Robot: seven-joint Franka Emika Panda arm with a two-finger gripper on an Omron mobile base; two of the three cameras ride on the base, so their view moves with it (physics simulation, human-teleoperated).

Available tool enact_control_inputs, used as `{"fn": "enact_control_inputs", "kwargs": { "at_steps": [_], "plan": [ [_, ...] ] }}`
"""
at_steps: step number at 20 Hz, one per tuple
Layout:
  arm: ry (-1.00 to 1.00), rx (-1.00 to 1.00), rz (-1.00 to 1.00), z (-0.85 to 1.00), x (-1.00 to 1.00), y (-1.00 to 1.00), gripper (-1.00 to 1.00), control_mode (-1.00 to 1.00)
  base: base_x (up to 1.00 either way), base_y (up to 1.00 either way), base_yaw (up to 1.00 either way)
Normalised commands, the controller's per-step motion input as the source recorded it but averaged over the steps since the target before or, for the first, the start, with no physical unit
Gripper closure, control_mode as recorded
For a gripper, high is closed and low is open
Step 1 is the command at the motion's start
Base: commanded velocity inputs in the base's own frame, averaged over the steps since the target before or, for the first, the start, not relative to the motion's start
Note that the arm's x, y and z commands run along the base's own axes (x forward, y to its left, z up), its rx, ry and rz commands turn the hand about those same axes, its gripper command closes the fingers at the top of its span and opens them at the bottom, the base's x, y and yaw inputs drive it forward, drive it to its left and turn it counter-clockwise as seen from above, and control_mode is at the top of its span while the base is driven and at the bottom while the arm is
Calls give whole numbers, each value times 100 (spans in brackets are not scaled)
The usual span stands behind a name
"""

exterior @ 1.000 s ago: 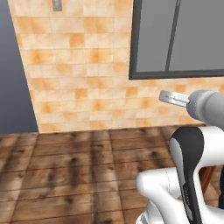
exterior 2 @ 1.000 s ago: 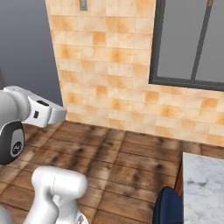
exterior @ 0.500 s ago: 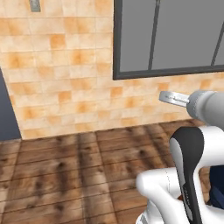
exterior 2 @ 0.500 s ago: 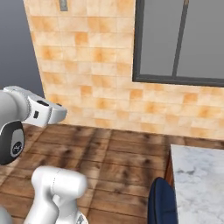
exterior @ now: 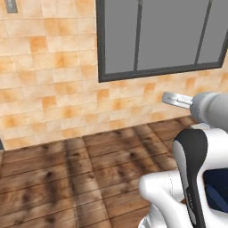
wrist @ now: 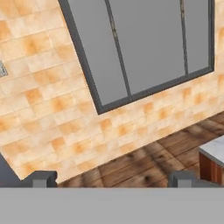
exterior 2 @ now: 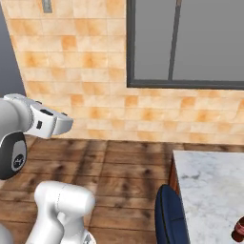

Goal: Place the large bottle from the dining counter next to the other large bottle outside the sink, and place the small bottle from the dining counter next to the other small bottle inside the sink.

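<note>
Now dining counter (exterior 2: 209,186) newly closer.

Even, bright rendered light is covering the tiled wall (exterior: 49,89); no glare is showing. Soft dark patches are lying on the wooden floor (exterior: 67,178). Edges are rendering slightly soft, undistorted.

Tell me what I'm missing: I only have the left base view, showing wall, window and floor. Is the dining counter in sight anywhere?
Observer: Yes. The right base view has the marble dining counter at its lower right.
Operator: Anything on it?
Observer: A dark-brown bottle at the frame's bottom right corner, cut off, so I cannot tell its size.
Operator: Is the gripper holding something?
Observer: No. In the hand view the gripper is open, with nothing between its tips.
</note>
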Motion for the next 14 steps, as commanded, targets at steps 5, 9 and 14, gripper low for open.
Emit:
{"fn": "enact_control_inputs", "kwargs": {
  "at_steps": [5,9,14],
  "plan": [
    [0,0,0,0,0,0,-100,100,0,0,-25],
    [0,0,0,0,0,0,-100,100,0,0,-25],
    [0,0,0,0,0,0,-100,100,-1,0,-24]
  ]
}}
